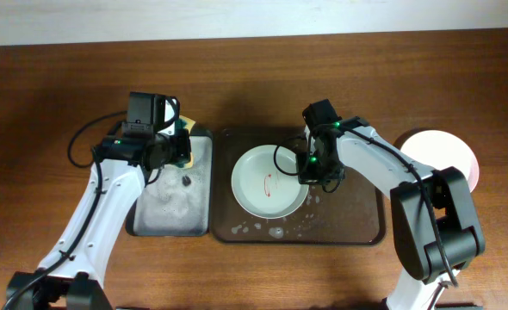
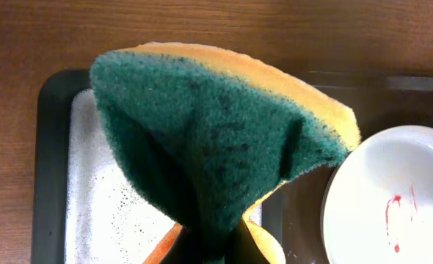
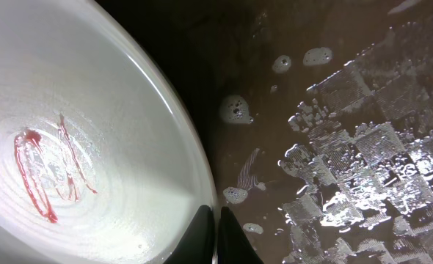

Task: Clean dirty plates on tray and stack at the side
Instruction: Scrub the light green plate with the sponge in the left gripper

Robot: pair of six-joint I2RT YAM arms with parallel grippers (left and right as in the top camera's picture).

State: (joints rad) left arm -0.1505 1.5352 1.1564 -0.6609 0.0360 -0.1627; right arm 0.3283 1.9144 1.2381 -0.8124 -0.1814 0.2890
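left arm (image 1: 108,191) reaching forward, jaws pinching sponge (image 2: 216,132), right arm (image 1: 373,155) angled inward, jaws nipping plate (image 1: 263,196) rim

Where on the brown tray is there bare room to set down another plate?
The tray is bare on its right half, between the white plate and the rim, though wet and foamy. Its left half is crowded: that plate, the right end effector at its rim.

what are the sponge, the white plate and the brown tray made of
The sponge looks like soft foam, a yellow body with a coarse green scouring face; it folds where pinched. The plate is probably glazed ceramic or melamine: glossy white, with faint concentric rings. The tray is likely plastic, dark brown with a fine grid texture under the water film, though I cannot be sure.
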